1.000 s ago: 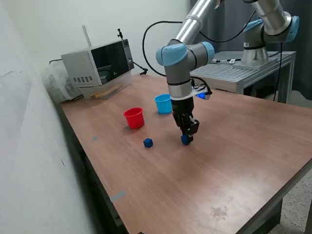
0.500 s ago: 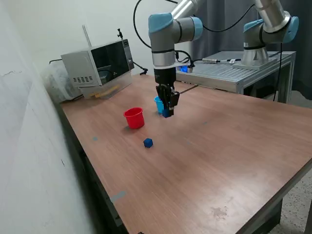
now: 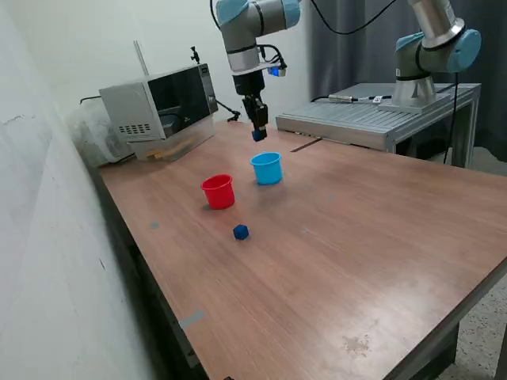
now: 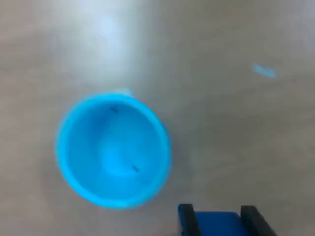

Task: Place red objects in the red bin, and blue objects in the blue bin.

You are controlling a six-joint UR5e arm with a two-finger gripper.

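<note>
Blue cube [image 3: 257, 134] is pinched in the gripper [image 3: 257, 133], hanging high over the desk near the blue cup; blue cup [image 3: 267, 168] looks empty, probably slightly beyond the fingers [image 4: 185, 219].

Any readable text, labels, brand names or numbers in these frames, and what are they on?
No text can be read in either view.
Microwave: any markings on its control panel are too small to read.
Blue cup, red cup, loose blue cube and the cube held in the tool: plain, no print visible.
</note>
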